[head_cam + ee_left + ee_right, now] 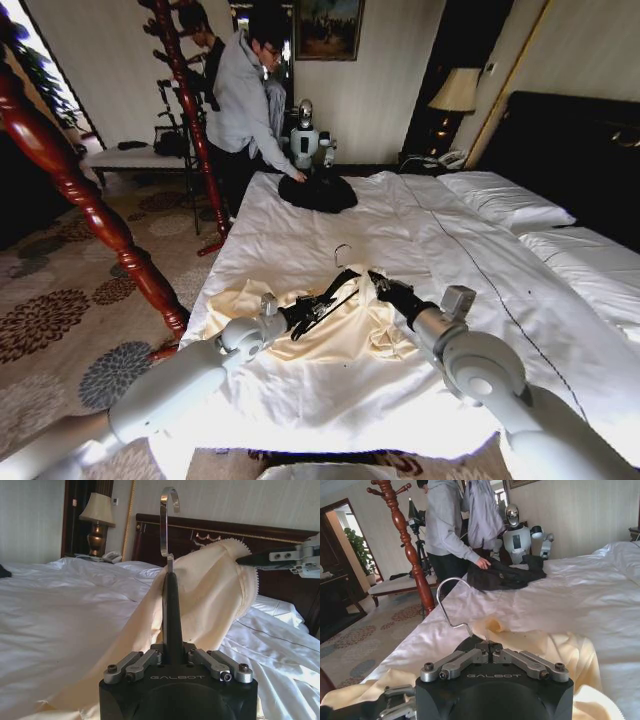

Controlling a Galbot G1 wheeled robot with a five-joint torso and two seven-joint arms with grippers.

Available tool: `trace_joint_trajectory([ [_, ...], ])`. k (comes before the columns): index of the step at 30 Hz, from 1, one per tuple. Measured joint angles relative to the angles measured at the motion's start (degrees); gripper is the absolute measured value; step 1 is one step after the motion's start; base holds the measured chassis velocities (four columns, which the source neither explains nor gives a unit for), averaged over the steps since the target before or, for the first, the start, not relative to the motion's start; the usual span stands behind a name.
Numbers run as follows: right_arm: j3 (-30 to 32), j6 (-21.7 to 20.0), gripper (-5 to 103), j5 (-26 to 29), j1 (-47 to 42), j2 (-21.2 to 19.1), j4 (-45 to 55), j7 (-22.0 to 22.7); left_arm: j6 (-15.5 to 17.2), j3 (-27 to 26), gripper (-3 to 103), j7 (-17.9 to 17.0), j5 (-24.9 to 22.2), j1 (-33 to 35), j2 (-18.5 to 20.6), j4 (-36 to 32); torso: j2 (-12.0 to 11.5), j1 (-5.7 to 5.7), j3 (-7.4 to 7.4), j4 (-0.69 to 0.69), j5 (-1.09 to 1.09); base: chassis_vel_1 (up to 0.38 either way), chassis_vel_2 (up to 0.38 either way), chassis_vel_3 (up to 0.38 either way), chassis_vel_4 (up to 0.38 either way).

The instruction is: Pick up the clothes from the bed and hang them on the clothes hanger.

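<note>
Hands (318,308) (378,282) grip hanger (335,285) and cream clothes (340,340) on white bed (480,260)

The clothes (330,345) lie on the bed (330,235), near its foot. The clothes hanger (335,288) is held in the left gripper (310,312).

The clothes (300,330) are thin, slightly shiny cloth; the clothes hanger (170,615) is matt black with a polished metal hook.
</note>
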Motion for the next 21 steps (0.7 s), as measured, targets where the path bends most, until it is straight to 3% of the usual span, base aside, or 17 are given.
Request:
trace_joint_trajectory([
  [13,0.1,-0.7,-1,-5.1,-7.1,0.6,3.3,-3.5,-0.4,-0.9,16,-1.6,-1.5,0.1,0.0,-1.3,0.0,0.00,0.00,0.00,-0.01,0.000,0.000,0.000,0.000],
  [15,0.1,-0.7,9,-5.6,-7.4,0.7,3.1,-3.7,-0.5,-1.1,16,-1.9,-1.5,0.3,0.3,-1.8,0.0,0.00,0.00,0.00,0.00,0.000,0.000,0.000,0.000],
  [16,0.1,-0.7,9,-5.7,-7.5,0.7,3.1,-3.8,-0.5,-1.2,16,-1.9,-1.5,0.5,0.4,-2.0,0.0,0.00,0.00,0.01,0.00,0.000,0.000,0.000,0.000],
  [17,0.1,-0.7,21,-5.9,-7.8,0.8,3.1,-4.1,-0.5,-1.4,16,-2.0,-1.5,0.8,0.6,-2.4,0.0,0.00,0.00,0.01,-0.01,0.000,0.000,0.000,0.000],
  [19,0.1,-0.7,21,-6.1,-8.1,0.8,3.2,-4.6,-0.6,-1.7,16,-2.1,-1.5,1.0,0.7,-2.5,0.0,0.00,0.00,0.01,0.00,0.000,0.000,0.000,0.000],
  [21,0.1,-0.8,31,-6.8,-8.9,0.7,3.6,-5.7,-0.7,-2.0,16,-2.3,-1.5,1.2,0.7,-2.5,0.0,0.00,0.00,0.01,0.00,0.000,0.000,0.000,0.000],
])
